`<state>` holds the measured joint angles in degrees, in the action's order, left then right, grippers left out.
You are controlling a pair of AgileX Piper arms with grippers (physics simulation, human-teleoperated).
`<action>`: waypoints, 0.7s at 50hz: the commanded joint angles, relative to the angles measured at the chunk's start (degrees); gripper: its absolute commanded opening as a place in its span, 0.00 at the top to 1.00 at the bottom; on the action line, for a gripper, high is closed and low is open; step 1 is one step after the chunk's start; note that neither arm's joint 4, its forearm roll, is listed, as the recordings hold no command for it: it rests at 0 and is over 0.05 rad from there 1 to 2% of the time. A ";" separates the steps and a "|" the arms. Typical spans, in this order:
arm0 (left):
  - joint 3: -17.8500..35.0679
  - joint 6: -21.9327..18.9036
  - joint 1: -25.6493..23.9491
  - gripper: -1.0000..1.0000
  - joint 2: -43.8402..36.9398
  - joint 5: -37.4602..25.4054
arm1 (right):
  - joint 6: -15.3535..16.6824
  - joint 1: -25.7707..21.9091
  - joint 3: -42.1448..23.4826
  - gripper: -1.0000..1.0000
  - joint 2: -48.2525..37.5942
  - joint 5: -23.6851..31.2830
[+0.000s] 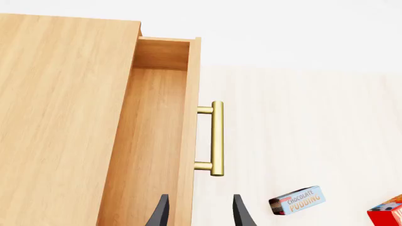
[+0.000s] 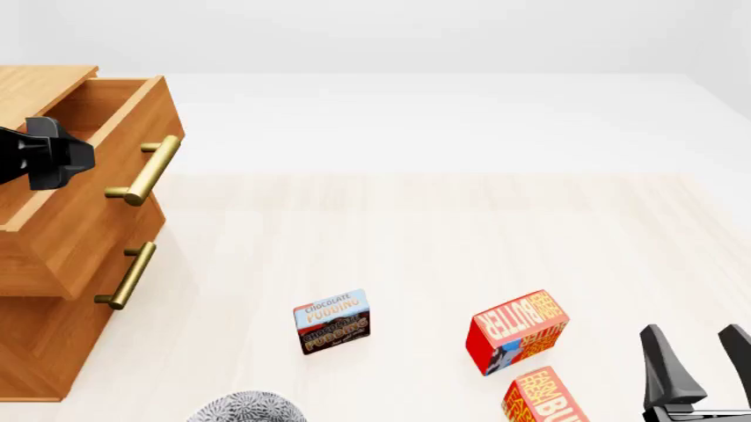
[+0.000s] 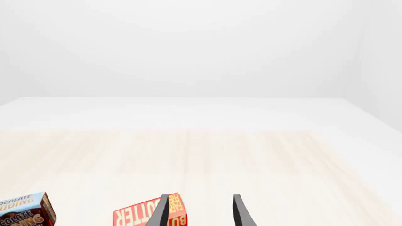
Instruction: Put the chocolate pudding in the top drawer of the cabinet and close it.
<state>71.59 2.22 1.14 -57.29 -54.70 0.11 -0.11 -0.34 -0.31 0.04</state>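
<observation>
At the far left of the pale wooden counter (image 2: 470, 229), the light-brown wooden cabinet (image 2: 35, 352) has its top drawer (image 2: 88, 211) pulled out, nothing visible inside, with the left gripper (image 1: 199, 212) hovering over its front edge, jaws apart and holding nothing. Well apart, the small blue-and-brown chocolate pudding box (image 2: 331, 321) lies on open counter, two red-orange butter boxes (image 2: 518, 331) to its right, near the right gripper (image 2: 696, 360), which is spread and empty.

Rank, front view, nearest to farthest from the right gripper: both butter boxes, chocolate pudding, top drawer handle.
From the right gripper, at the lower right:
1. Butter box at the bottom edge, just to its left.
2. Upper butter box, slightly farther left; close to the first.
3. Chocolate pudding, mid-table.
4. Top drawer handle, far left on the cabinet.
</observation>
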 commanded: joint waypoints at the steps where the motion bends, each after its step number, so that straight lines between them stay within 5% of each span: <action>1: -1.77 -0.36 0.16 0.00 -0.27 1.46 | 0.00 -0.01 0.00 0.00 0.01 0.00; 35: -6.04 -0.38 0.44 0.00 -0.81 4.22 | 0.02 0.01 0.00 0.00 0.01 0.00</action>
<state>66.99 1.87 1.42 -57.84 -51.54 0.12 -0.10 -0.34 -0.30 0.04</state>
